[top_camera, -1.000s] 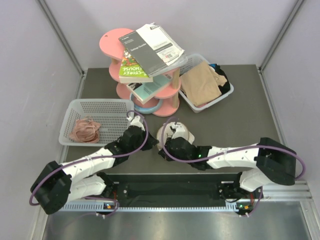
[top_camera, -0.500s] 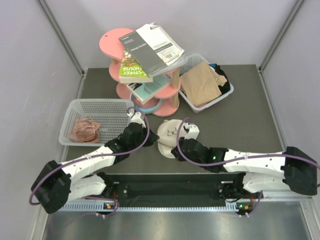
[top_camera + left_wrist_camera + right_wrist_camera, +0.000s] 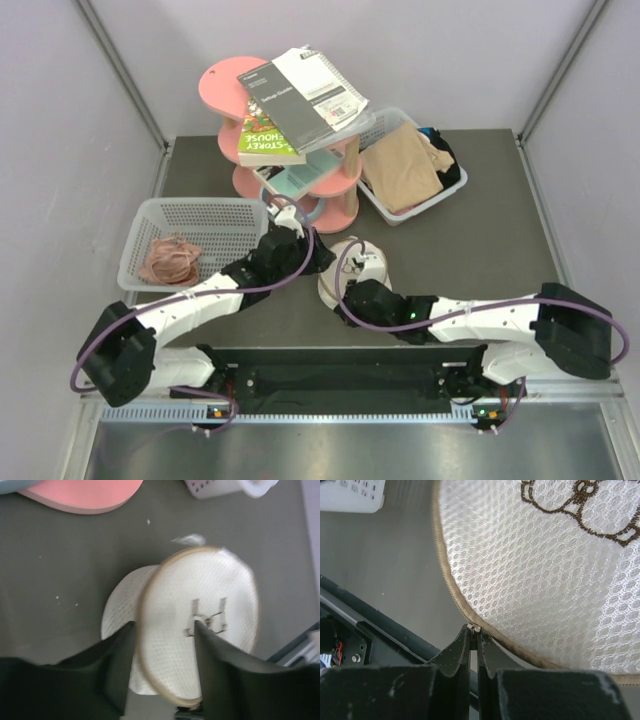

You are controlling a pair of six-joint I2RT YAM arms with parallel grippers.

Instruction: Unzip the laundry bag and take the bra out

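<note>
The right gripper (image 3: pixel 474 636) is pinched shut on the zipper pull (image 3: pixel 473 628) at the tan rim of the laundry bag (image 3: pixel 545 570), which lies on the dark table (image 3: pixel 480 240) with the left gripper (image 3: pixel 164 632) spread open over it.

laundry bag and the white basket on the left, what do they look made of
Laundry bag: soft cream synthetic-looking mesh, matte, with open honeycomb holes; tan woven zipper tape along the rim, small metal-looking zipper pull. White basket: rigid plastic by the look, faint sheen, moulded grid of holes.
</note>
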